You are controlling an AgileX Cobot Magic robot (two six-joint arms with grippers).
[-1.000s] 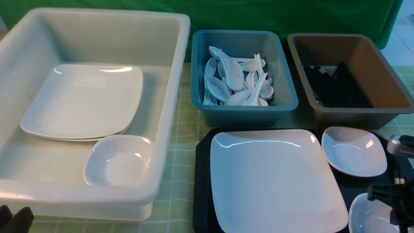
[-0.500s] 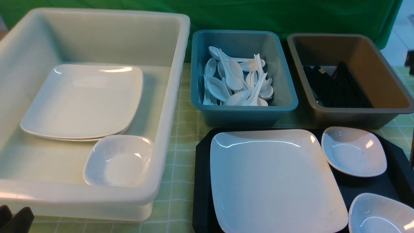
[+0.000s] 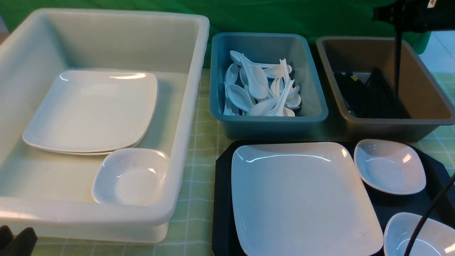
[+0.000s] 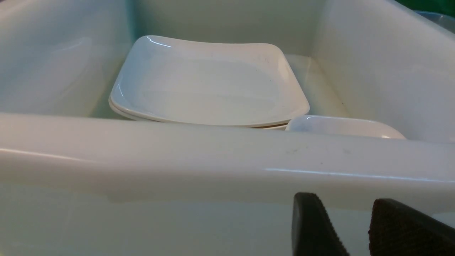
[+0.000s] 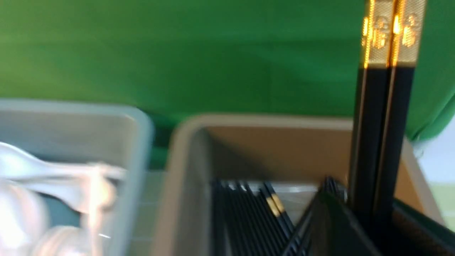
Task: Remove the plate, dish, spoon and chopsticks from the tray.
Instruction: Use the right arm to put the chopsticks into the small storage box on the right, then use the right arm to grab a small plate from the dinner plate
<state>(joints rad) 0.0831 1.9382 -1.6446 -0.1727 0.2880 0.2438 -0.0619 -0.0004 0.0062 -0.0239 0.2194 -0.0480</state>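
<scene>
- Green drape (image 3: 284,17) at the back, pale checked cloth (image 3: 199,149) on the table. Where are the chopsticks (image 3: 397,64)?
- Upper right of the front view. They are thin, black and straight, and hang upright from the right gripper (image 3: 399,22), whose jaws pinch the pair side by side. The long axis is vertical, and the lower tips sit inside the outline of the brown tub (image 3: 391,122), over more black sticks (image 3: 369,99) lying there.
- And the gold band?
- It shows in the right wrist view, finely textured, against the drape.
- What about the tray (image 3: 222,199)?
- Lower right. It is matt black plastic with clipped corners. On it lies the plate (image 3: 302,199), glossy white and square with rounded corners. Right of that is a small deep dish (image 3: 389,166). A second dish (image 3: 398,231) is cut by the frame's lower edge.
- And the left gripper (image 4: 343,213)?
- Lower left corner, low before the milky tub (image 3: 106,217). Its ribbed black fingers (image 4: 312,227) stand parted, with nothing between them.
</scene>
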